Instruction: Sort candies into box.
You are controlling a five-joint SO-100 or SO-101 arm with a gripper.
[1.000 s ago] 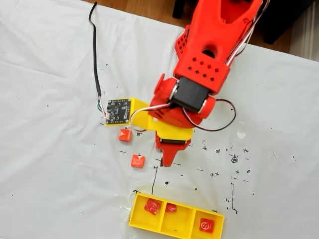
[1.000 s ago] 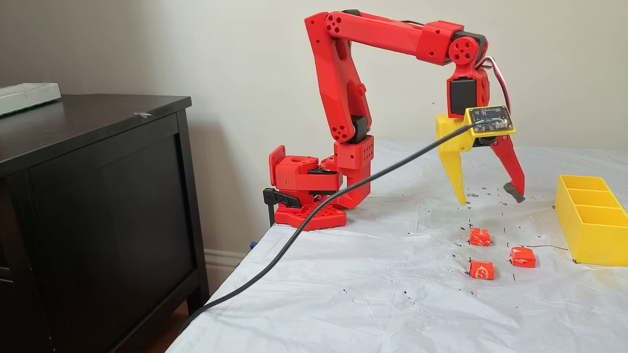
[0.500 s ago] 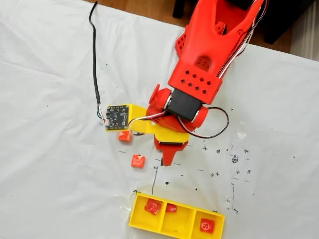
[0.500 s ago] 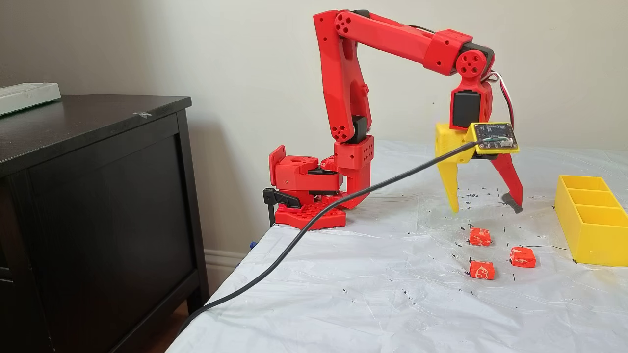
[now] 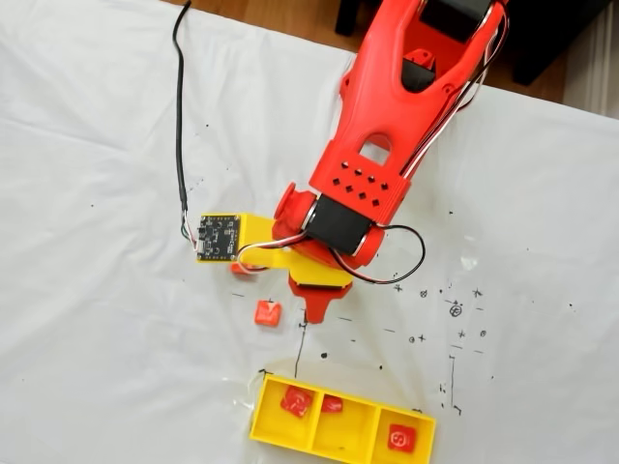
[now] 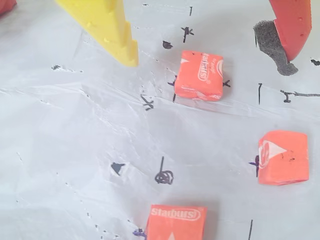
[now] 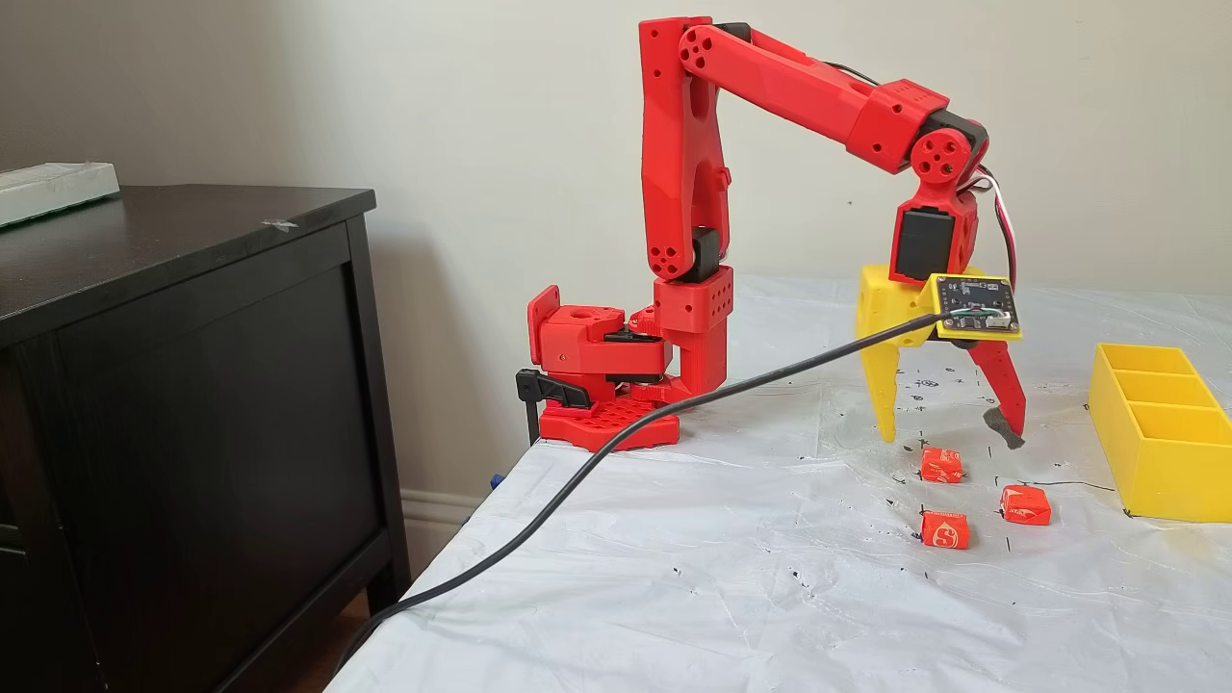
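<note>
The red arm's claw [image 7: 948, 435] has come down toward the table and reached further out from its base. Its yellow and red fingers, spread wide, now hang just above the nearest small orange wrapped candy [image 7: 941, 465], which sits between their tips, not yet touched.

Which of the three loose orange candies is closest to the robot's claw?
The orange wrapped candy lying between the open gripper fingertips; the other two orange candies lie farther off.
</note>
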